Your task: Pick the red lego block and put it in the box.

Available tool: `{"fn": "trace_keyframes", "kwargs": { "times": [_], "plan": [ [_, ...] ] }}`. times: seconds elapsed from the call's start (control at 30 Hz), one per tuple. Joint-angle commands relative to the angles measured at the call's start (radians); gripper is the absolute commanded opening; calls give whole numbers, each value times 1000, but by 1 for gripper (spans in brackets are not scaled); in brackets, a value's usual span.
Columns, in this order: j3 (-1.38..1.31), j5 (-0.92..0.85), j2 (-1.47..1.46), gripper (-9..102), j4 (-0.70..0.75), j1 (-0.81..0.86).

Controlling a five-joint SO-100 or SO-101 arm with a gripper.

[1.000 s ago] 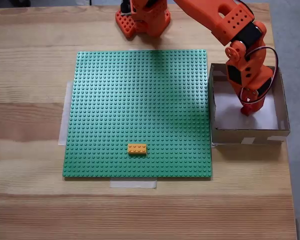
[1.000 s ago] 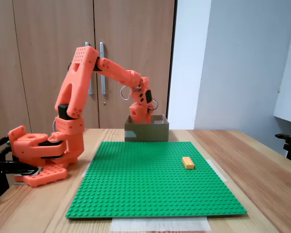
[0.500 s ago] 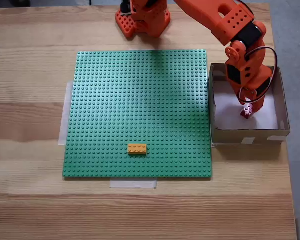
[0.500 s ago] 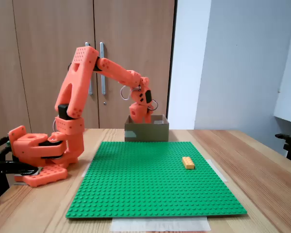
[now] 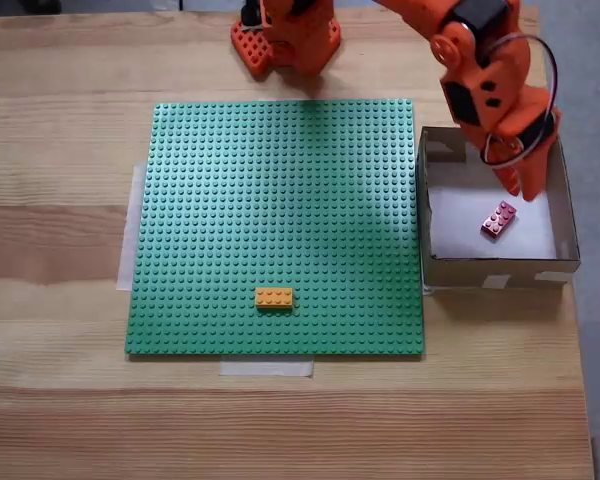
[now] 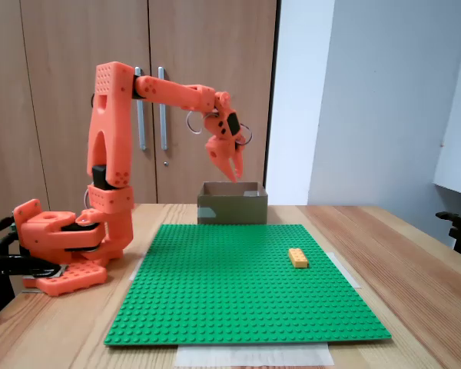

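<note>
My arm (image 6: 111, 138) is bright orange plastic with black motor blocks, perforated panels, a looping thin cable near my gripper (image 6: 234, 171), and an orange base (image 6: 58, 242).

We are seeing a red lego block (image 5: 498, 218) on the box's (image 5: 497, 269) white floor, brown walls around it. An orange brick (image 5: 274, 297) is sitting on the green studded baseplate (image 5: 270, 200).

No readable text, labels or numbers anywhere.
</note>
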Motion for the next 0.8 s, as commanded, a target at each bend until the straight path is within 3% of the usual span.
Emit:
{"fn": "trace_keyframes", "kwargs": {
  "times": [0.0,0.3,0.77],
  "plan": [
    [14,-5,127,1,-28,21],
    [121,-8,379,-1,-138,133],
    [405,-81,784,-1,-440,430]
  ]
}}
